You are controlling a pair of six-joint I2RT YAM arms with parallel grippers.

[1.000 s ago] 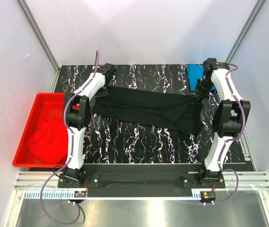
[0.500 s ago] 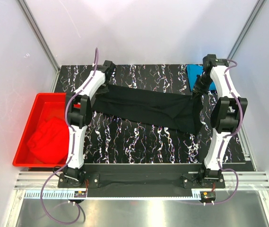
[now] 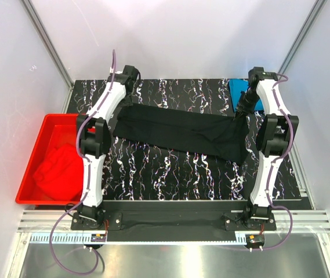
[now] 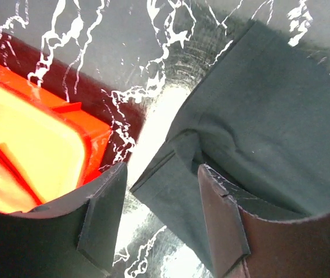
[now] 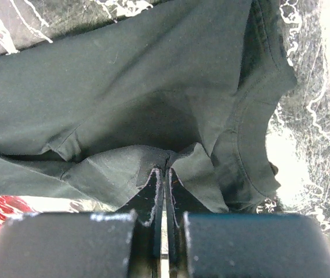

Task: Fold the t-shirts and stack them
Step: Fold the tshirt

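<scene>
my left fingers (image 4: 104, 214) sit open; right fingers (image 5: 156, 200) pinch the black t-shirt (image 3: 182, 130) to hold it stretched across the desk (image 3: 170, 174).

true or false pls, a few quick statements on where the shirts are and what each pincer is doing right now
1. The left pincer is clamped on the black t-shirt. False: its jaws stand open over the shirt's corner, gripping nothing.
2. The right pincer is shut on a fold of the black t-shirt. True.
3. The red t-shirt lies bunched inside the red tub. True.
4. The blue t-shirt is stacked on the black one. False: it lies on the table at the far right corner, partly hidden by the right arm.
</scene>
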